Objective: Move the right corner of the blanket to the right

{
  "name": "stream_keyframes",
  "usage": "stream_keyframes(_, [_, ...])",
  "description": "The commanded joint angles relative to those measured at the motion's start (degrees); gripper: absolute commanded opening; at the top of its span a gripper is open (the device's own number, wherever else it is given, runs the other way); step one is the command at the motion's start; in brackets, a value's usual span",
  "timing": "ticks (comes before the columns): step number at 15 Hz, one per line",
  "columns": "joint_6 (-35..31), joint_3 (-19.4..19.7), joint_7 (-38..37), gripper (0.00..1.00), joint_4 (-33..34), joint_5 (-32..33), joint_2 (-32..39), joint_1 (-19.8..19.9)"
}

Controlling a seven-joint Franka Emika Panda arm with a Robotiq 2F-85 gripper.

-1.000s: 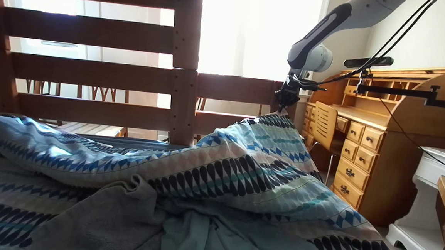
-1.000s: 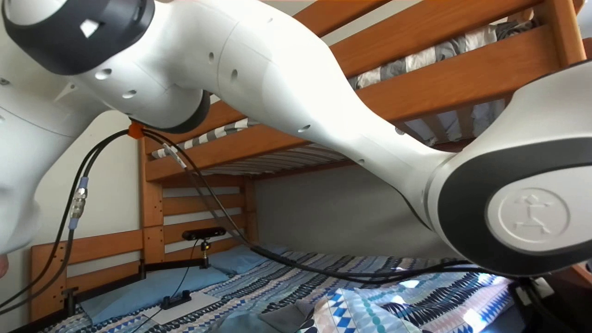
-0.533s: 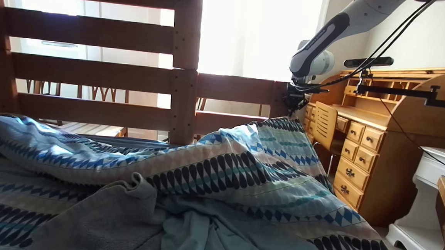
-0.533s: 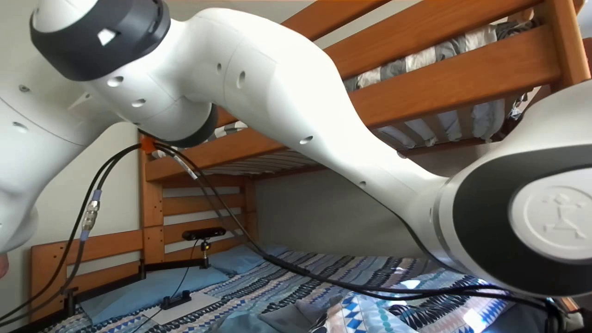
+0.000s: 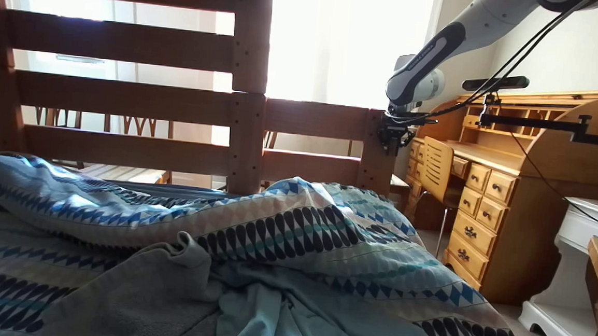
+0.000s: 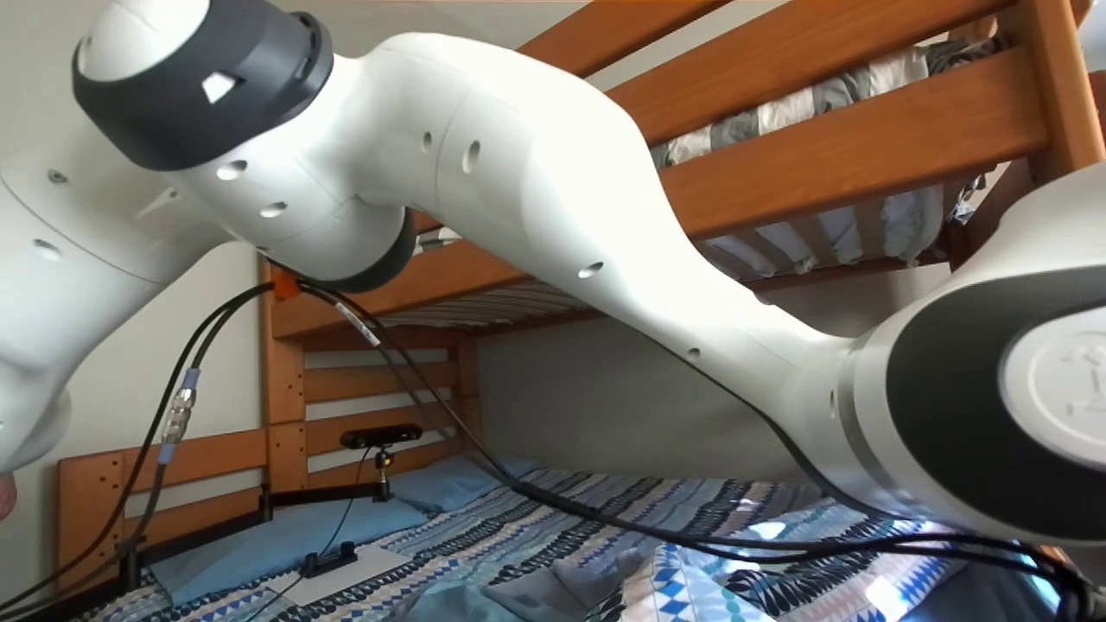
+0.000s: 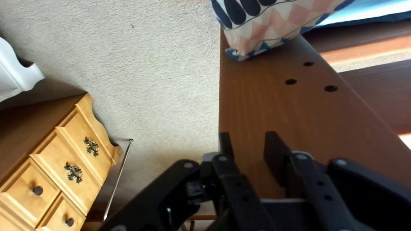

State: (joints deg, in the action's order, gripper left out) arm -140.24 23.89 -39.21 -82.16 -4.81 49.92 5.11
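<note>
The zigzag-striped blanket (image 5: 279, 234) lies heaped across the bed in both exterior views. It also shows in an exterior view (image 6: 674, 587) partly behind the arm's cables. Its right corner (image 5: 369, 201) lies low beside the wooden bed post. In the wrist view the blanket's corner (image 7: 247, 45) hangs over the edge of the post at the top. My gripper (image 5: 392, 149) is above the corner and apart from it. In the wrist view my gripper (image 7: 248, 136) is open, with nothing between its fingers. The gripper is mostly out of view in an exterior view.
A wooden bed post (image 7: 273, 102) stands directly below my fingers, joined to the bed rails (image 5: 312, 119). A wooden desk (image 5: 492, 226) and a white stand (image 5: 567, 278) are at the right. A plain grey-teal cloth (image 5: 290, 313) lies on the bed in front.
My gripper moved right and slightly down with the blanket corner, then opened. The corner has dropped from it beside the post.
</note>
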Motion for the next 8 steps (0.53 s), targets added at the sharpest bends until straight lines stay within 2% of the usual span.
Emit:
stream_keyframes(1, [-2.80, -0.81, -0.77, 0.63, 0.10, 1.92, -1.93, 0.36])
stream_keyframes(4, [-1.78, -4.13, 5.69, 0.81, -3.59, 0.80, -6.13, 1.62])
stream_keyframes(6, [-1.07, -7.51, 12.56, 0.97, -5.96, -0.18, -9.40, 2.82])
stream_keyframes(8, [0.09, -10.13, 18.38, 1.00, -8.95, -0.68, -12.77, 3.56])
